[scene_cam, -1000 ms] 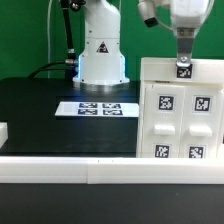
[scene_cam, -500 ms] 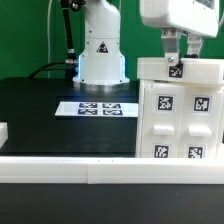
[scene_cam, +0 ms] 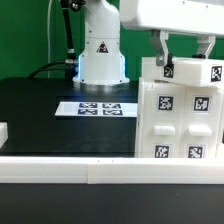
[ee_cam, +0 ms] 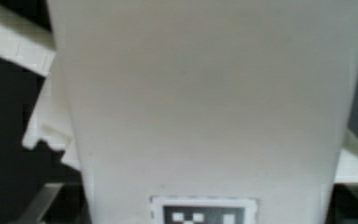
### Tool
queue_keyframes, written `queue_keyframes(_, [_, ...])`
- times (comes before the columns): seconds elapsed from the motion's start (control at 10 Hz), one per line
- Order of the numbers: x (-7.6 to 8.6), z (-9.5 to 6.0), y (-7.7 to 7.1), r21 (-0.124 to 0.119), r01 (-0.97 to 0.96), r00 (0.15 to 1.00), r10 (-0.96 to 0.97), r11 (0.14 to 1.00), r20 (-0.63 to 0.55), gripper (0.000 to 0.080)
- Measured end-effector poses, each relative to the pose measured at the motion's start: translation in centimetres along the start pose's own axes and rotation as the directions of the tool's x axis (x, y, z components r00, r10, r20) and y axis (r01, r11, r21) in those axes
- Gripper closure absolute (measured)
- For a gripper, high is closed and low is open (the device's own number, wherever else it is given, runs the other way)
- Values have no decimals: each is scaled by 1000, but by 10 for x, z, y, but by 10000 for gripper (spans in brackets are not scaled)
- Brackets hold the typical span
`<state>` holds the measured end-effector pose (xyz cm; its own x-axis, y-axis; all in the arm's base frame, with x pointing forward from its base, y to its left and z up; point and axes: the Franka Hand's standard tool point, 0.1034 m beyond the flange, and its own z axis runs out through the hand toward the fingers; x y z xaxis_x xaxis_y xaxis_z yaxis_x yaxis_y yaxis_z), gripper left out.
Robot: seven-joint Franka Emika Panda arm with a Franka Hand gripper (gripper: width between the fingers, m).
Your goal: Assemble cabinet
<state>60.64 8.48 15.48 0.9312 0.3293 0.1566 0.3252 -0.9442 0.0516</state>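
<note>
Black worktop (scene_cam: 40, 110), near right corner: the gripper (scene_cam: 190, 66), fingers clamped on the cabinet's top block, has drifted left and closer.

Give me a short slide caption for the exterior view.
Robot gripper gripping the top block of the tagged white cabinet, with the marker board lying on the black table.

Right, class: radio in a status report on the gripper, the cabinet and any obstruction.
Gripper at cabinet top edge, fingers clamped on the top block. Cabinet upright on table, tagged face showing. Marker board lies apart; nothing in the way.
</note>
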Motion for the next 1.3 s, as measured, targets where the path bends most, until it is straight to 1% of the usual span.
queue_keyframes(0.3, [0,0,0,0,-218,976,218,976,2,245])
queue_keyframes(0.7, [0,0,3,-3,-390,921,390,921,0,245])
queue_keyframes(0.9, [0,-1,5,-3,-508,861,508,861,-3,245])
queue_keyframes(1.0, [0,-1,7,0,-545,839,545,839,-9,245])
queue_keyframes(1.1, [-3,-2,8,4,-652,758,652,759,-10,245])
queue_keyframes(1.3, [-6,-4,6,25,-785,619,785,619,-21,245])
